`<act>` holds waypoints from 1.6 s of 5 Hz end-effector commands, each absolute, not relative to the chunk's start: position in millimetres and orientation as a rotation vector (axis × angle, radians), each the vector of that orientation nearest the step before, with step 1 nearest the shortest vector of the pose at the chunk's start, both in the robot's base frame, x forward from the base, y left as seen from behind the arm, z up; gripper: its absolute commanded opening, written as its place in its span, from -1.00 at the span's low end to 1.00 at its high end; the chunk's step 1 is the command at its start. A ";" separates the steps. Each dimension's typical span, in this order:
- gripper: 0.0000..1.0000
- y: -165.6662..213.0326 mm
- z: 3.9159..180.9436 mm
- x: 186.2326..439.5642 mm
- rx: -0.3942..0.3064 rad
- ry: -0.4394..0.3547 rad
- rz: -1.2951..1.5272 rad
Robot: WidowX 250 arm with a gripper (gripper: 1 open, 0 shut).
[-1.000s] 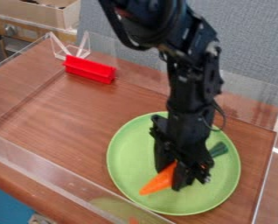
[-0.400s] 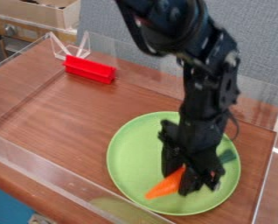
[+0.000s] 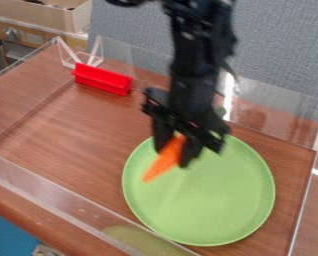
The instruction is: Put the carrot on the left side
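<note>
Carrot [image 3: 163,160]: orange, gripped in tool [image 3: 183,140], now higher in frame, over the upper-left part of green plate [image 3: 218,205]; earlier, lower centre. Red block [image 3: 103,79]: upper left, unmoved.

Orange tapered carrot [image 3: 163,160], tilted, tip downward

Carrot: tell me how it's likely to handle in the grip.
The carrot looks stiff, as it sticks out straight from the gripper without drooping. Its smooth, tapered body could slip toward the narrow tip if squeezed off-centre. Being roundish, it may well roll once set down.
</note>
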State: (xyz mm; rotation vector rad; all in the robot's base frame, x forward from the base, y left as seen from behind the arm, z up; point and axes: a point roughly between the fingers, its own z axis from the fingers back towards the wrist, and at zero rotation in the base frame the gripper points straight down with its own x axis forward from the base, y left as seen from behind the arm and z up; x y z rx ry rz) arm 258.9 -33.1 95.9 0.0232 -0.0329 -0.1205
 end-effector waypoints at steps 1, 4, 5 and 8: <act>-1.00 1.0 107.1 268.7 0.033 -0.096 0.051; -1.00 97.4 86.2 279.1 0.041 -0.060 0.392; -1.00 104.1 78.0 292.0 0.039 -0.050 0.378; 1.00 119.9 66.2 309.4 0.031 -0.012 0.372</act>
